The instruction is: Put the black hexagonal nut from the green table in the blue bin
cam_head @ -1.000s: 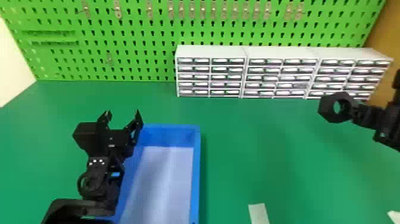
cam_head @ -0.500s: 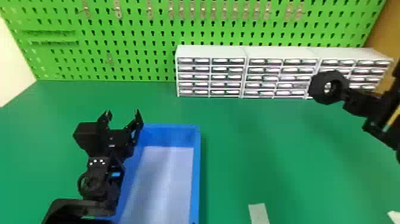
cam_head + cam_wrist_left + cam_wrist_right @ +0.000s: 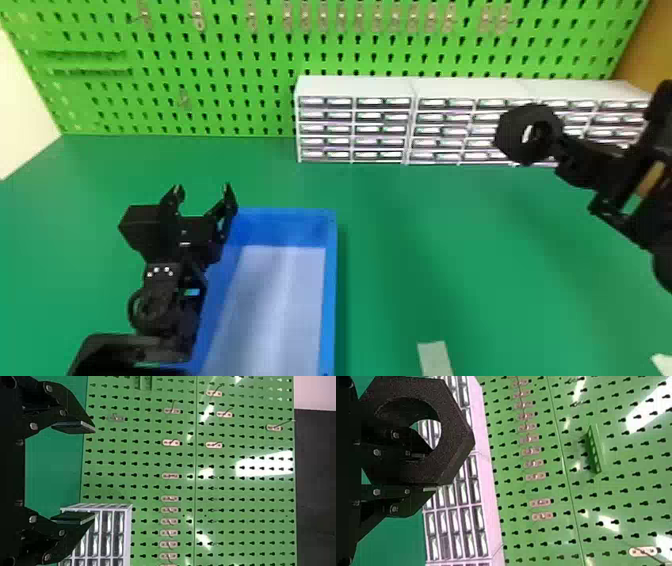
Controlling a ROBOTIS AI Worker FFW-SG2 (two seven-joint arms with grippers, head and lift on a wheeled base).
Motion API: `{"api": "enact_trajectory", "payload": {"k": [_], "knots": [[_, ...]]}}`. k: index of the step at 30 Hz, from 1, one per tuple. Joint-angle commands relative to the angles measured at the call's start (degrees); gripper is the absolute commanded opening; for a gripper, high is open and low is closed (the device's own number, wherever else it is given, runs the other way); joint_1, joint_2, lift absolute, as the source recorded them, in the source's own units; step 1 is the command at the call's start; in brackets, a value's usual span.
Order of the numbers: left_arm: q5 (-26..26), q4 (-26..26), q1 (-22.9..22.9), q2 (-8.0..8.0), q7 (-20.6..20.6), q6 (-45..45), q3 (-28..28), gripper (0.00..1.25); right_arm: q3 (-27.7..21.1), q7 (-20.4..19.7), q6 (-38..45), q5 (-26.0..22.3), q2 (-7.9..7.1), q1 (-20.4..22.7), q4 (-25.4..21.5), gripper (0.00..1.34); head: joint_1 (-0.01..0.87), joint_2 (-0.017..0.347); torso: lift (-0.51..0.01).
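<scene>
Table [image 3: 475, 260] is stretching beneath the blue bin [image 3: 328, 300]. The left gripper [image 3: 202, 187] is gaping wide, holding nothing; the right gripper [image 3: 427, 472] is pinching the black hexagonal nut [image 3: 510, 134] aloft, away from the bin, picking seemingly done, carrying and releasing remaining.

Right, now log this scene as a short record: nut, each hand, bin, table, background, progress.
nut: black hexagonal nut, held clear of the table
right hand: closed on the nut, one finger in its hole, the other at its outer edge
left hand: open, at the bin's left side
bin: blue, rectangular, pale floor, rim partly hidden by the left hand
table: green, with an off-white strip right of the bin
background: white drawer units, green pegboard
progress: nut gripped, not yet binned
</scene>
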Motion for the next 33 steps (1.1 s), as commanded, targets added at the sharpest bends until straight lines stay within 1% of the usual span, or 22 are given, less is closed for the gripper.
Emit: {"api": "enact_trajectory", "payload": {"k": [1,6,9,14,24,28,33], "knots": [[0.0,-0.2,0.0,0.01,0.1,0.0,0.3,0.77,1.1,0.0,0.0,-1.3,-0.36,0.4,-1.2,0.21,0.657,0.057,-0.095],[0.0,-0.2,0.0,-0.07,0.2,0.0,0.4,0.77,2.1,0.0,-0.1,-3.4,-0.53,0.4,-1.9,0.21,0.657,0.057,-0.095],[0.0,-0.3,0.0,-0.07,0.4,0.0,0.6,0.77,3.4,0.0,0.0,-4.3,-0.88,0.4,-2.4,0.21,0.657,0.057,-0.095],[0.0,-0.5,0.0,0.01,0.5,0.0,0.8,0.77,5.2,0.0,0.1,-6.3,-1.06,0.4,-3.3,0.21,0.657,0.057,-0.095],[0.0,-0.7,-0.2,0.01,1.0,0.0,1.4,0.77,9.5,0.0,0.4,-8.5,-1.32,0.0,-4.0,0.21,0.657,0.057,-0.095],[0.0,-0.8,-0.4,-0.07,1.1,0.0,1.8,0.77,11.4,0.0,1.0,-10.0,-1.32,0.1,-4.2,0.21,0.657,0.057,-0.095],[-0.1,-1.0,-0.4,-0.07,1.1,0.0,2.2,0.77,14.0,0.0,1.4,-10.5,-1.59,0.4,-4.4,0.21,0.657,0.057,-0.095]]}}
